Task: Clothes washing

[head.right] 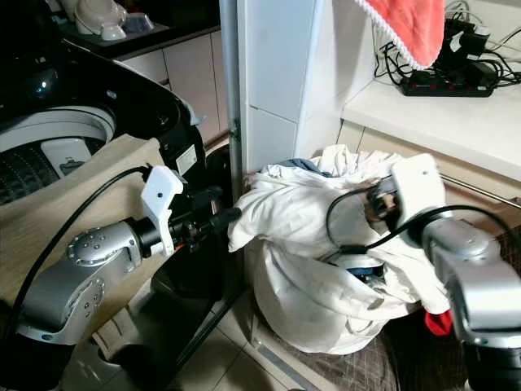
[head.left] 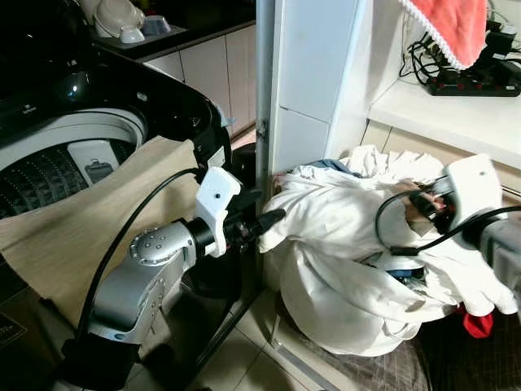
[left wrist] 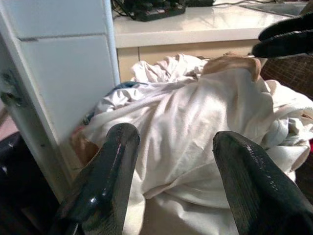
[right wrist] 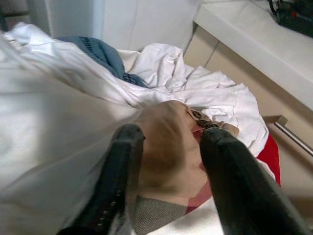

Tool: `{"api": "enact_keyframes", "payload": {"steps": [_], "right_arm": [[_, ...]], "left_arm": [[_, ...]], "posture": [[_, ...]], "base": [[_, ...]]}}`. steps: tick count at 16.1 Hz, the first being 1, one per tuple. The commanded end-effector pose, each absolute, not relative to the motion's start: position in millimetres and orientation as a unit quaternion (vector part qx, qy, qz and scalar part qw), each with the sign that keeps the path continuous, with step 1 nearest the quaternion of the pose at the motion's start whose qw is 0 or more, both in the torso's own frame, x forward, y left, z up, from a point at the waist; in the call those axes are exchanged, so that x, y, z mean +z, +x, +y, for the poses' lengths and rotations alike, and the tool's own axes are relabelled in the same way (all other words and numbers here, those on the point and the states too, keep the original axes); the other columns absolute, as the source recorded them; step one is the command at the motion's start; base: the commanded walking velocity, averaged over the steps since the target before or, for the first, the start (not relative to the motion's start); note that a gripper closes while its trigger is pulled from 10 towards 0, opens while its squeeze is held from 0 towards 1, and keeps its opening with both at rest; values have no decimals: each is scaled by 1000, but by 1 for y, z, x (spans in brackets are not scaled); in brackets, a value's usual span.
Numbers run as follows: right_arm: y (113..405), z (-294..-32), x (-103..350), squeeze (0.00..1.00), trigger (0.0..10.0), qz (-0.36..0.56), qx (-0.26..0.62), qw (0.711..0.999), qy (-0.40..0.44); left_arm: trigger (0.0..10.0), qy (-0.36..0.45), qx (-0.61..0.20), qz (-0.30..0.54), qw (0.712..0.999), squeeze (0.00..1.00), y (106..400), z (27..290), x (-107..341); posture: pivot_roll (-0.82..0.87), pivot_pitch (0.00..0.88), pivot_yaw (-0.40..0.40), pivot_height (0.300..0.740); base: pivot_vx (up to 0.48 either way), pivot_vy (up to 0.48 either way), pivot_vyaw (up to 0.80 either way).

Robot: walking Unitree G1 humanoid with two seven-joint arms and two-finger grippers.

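Laundry heap of crumpled white cloth (head.left: 342, 244) lies between both claws; left gripper (left wrist: 171, 161) wide, at its edge; right gripper (right wrist: 166, 161) spread — straddling a tan garment (right wrist: 168, 142), nearer.

We see soft, crumpled white cloth (head.left: 342, 236) heaped up, matt and wrinkly, with a bit of blue denim (right wrist: 100, 51) poking out. The washer (head.left: 155, 98) is glossy black plastic, and a coarse beige cloth (head.left: 89, 220) lies over it. Both arms are brushed silver metal (head.left: 142, 281), the fingers (left wrist: 110, 171) shiny black plastic. The coral towel (head.left: 452, 24) looks fluffy, the wall tiles (head.left: 313, 65) smooth and glossy.
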State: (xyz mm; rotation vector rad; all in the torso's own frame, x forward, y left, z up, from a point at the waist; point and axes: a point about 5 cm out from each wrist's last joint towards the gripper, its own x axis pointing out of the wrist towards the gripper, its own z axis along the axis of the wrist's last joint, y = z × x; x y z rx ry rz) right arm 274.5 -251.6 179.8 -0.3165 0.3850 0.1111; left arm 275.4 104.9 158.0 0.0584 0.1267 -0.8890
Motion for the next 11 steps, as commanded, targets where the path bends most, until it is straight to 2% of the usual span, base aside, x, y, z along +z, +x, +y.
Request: {"api": "enact_keyframes", "payload": {"steps": [1,8,9,10,11], "right_arm": [[277,-254,182,1000,10000,192,50,970,-141],[271,-262,171,1000,10000,254,36,956,-140],[272,-260,161,894,10000,263,35,957,-116],[271,-258,153,0,10000,277,48,953,-110],[270,-255,147,0,10000,292,63,947,-119]], "left_arm": [[10000,30,-442,55,895,0,274,102,162],[10000,42,-506,52,860,0,260,98,163],[10000,46,-502,51,862,0,262,97,164],[10000,49,-503,52,861,0,262,97,164],[10000,51,-508,54,858,0,262,96,163]], "posture": [[-168,0,39,740],[-165,0,31,740],[-169,0,34,740],[-170,0,36,740],[-170,0,36,740]], "base": [[0,0,0],[0,0,0],[0,0,0],[0,0,0],[0,0,0]]}}
